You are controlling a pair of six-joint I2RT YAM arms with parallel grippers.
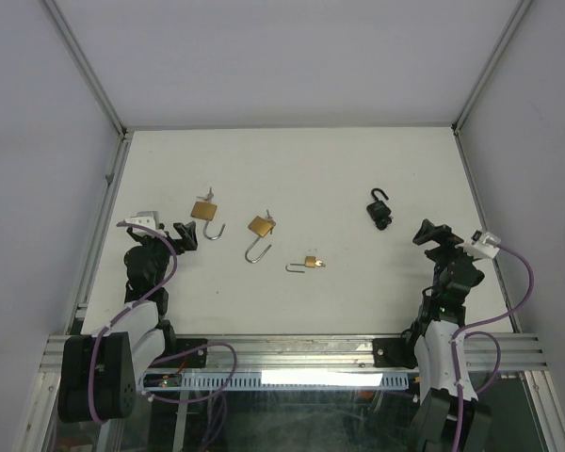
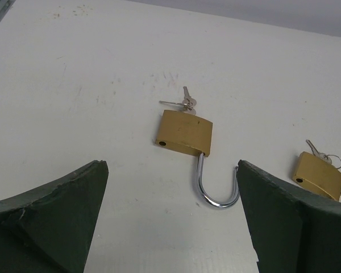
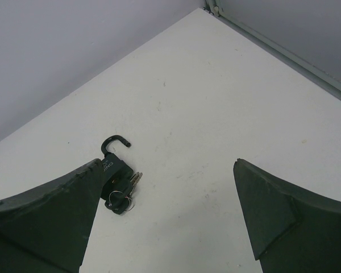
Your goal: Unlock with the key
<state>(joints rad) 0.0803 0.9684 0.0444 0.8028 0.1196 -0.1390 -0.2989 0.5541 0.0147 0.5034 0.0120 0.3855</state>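
Note:
Three brass padlocks lie on the white table with shackles swung open: a left one [image 1: 205, 211], a middle one [image 1: 261, 227] and a small one [image 1: 312, 263]. A black padlock [image 1: 379, 209] with open shackle and keys lies to the right. In the left wrist view the left brass padlock [image 2: 184, 132] has keys [image 2: 183, 103] at its base, and the middle one [image 2: 318, 175] shows at the right. My left gripper [image 1: 185, 234] [image 2: 173, 219] is open and empty just short of it. My right gripper [image 1: 431, 235] [image 3: 167, 213] is open and empty beside the black padlock [image 3: 115, 173].
Aluminium frame rails [image 1: 292, 350] run along the near edge, and grey walls close the left, right and back sides. The table corner rail [image 3: 273, 42] shows in the right wrist view.

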